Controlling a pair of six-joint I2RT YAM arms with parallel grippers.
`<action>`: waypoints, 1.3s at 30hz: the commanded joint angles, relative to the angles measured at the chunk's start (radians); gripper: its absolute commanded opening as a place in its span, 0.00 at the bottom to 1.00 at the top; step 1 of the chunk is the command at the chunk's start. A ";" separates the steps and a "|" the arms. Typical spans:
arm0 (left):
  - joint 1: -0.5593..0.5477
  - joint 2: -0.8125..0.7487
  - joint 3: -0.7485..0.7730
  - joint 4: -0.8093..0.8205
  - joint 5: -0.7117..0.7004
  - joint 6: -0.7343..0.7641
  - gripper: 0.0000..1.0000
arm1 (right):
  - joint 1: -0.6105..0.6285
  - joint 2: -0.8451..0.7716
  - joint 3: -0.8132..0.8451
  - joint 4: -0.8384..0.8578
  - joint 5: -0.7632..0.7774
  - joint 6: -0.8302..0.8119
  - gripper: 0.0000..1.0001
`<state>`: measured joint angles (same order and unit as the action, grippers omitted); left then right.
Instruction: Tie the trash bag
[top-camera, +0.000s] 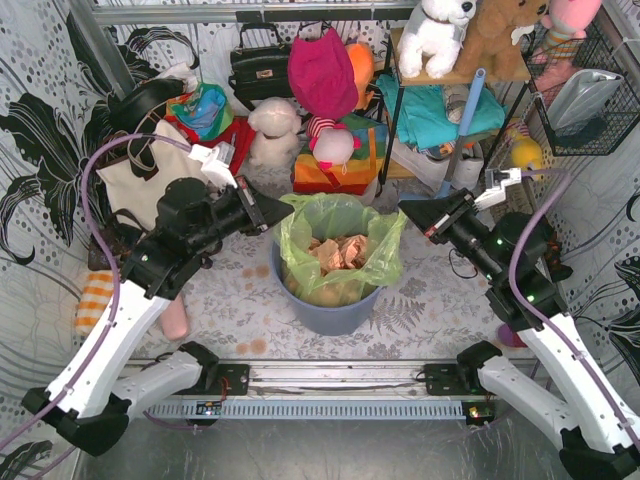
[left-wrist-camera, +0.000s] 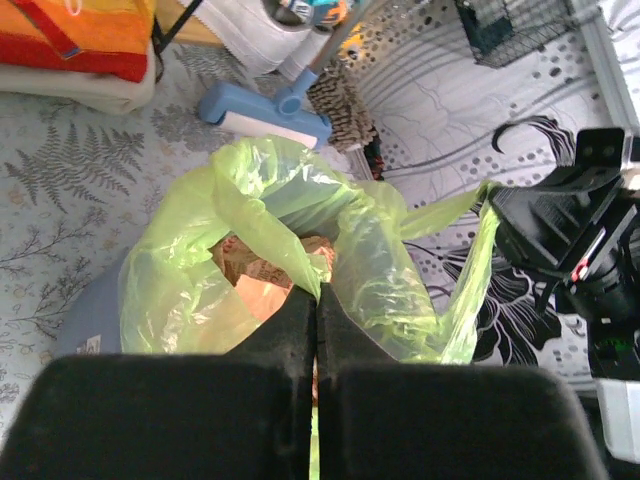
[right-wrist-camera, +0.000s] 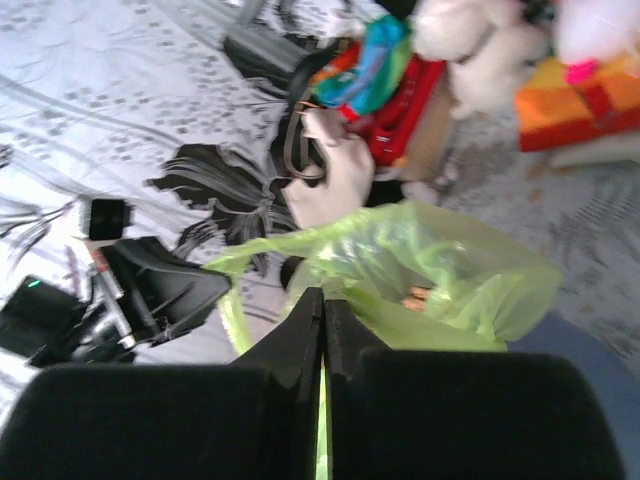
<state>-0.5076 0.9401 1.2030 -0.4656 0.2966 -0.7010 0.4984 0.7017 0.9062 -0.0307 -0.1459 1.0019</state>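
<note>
The left gripper (top-camera: 288, 213) and right gripper (top-camera: 404, 210) each clamp the bag (top-camera: 382, 252) rim; next, probably, cross both ends.

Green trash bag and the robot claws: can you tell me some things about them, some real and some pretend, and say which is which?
1. The thin lime-green plastic trash bag sits inside the round blue plastic bin. True.
2. The bag is tied in a knot. False: its mouth gapes open, with crumpled brown paper showing inside.
3. The left claw pinches the bag's rim. True.
4. The right claw is open, holding nothing. False: it is shut on the bag's opposite rim.
</note>
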 joint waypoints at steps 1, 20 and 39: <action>0.006 0.061 0.023 0.006 -0.107 -0.041 0.00 | -0.004 0.046 0.005 -0.143 0.118 0.010 0.00; 0.014 0.293 0.156 0.147 -0.204 0.042 0.00 | -0.003 0.309 0.073 0.152 0.211 -0.042 0.00; 0.014 0.024 -0.121 0.595 0.316 0.078 0.00 | 0.014 0.176 -0.051 0.577 -0.390 -0.067 0.00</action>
<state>-0.4973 1.0176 1.1492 -0.0319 0.4438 -0.6167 0.5018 0.9775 0.9154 0.4465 -0.3622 0.9310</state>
